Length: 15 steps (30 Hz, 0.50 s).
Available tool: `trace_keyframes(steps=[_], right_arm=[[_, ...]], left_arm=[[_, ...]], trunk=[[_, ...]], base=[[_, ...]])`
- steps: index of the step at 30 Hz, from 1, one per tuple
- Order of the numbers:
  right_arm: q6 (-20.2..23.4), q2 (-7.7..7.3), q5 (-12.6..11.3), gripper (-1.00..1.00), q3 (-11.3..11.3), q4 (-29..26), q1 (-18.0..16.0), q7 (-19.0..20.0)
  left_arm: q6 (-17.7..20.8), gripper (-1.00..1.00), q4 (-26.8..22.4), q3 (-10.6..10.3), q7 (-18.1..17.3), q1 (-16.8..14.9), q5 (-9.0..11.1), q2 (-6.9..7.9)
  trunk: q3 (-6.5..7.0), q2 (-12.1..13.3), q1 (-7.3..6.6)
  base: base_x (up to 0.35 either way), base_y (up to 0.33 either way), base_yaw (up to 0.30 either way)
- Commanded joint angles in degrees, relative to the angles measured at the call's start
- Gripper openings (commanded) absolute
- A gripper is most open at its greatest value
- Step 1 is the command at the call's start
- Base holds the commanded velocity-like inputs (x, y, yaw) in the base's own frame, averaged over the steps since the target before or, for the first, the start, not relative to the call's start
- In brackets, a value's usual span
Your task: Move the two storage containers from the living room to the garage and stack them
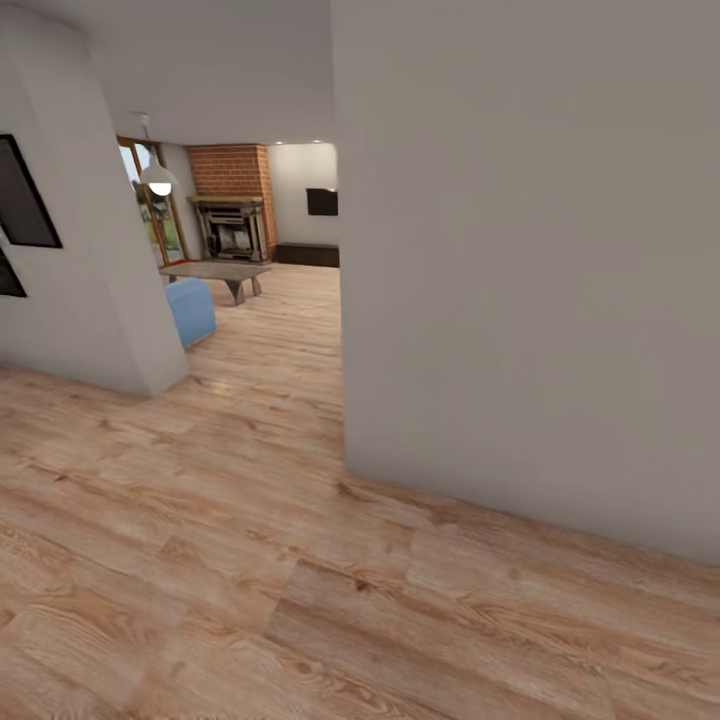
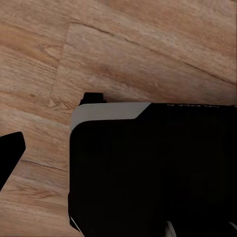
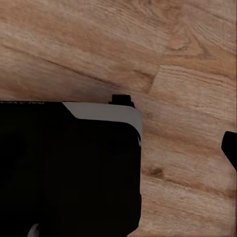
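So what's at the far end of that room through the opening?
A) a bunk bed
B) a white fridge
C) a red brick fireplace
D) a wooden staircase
C: a red brick fireplace stands against the far wall in the head view, beyond the low table and the blue sofa.

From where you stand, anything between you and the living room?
A grey wall blocks the right side. The opening left of it is open wood floor through to the fireplace, passing the blue sofa. Containers aren't visible.
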Motion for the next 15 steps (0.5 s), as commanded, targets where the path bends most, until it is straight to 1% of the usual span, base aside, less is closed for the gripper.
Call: trace_keyframes(steps=[1,15], right_arm=[[-0.2,0.01,0.6,1.00,-0.4,0.2,-0.1,-0.2],[-0.2,0.01,0.6,1.00,-0.4,0.2,-0.1,-0.3]], left_arm=[[0.1,1.00,0.0,-0.1,0.2,0.0,0.3,-0.01],[0.1,1.00,0.0,-0.1,0.2,-0.1,0.4,0.03]], trunk=[[-0.12,-0.1,0.02],[-0.40,-0.1,0.02]], base=[[0.022,0.000,0.253],[0.003,0.000,0.253]])
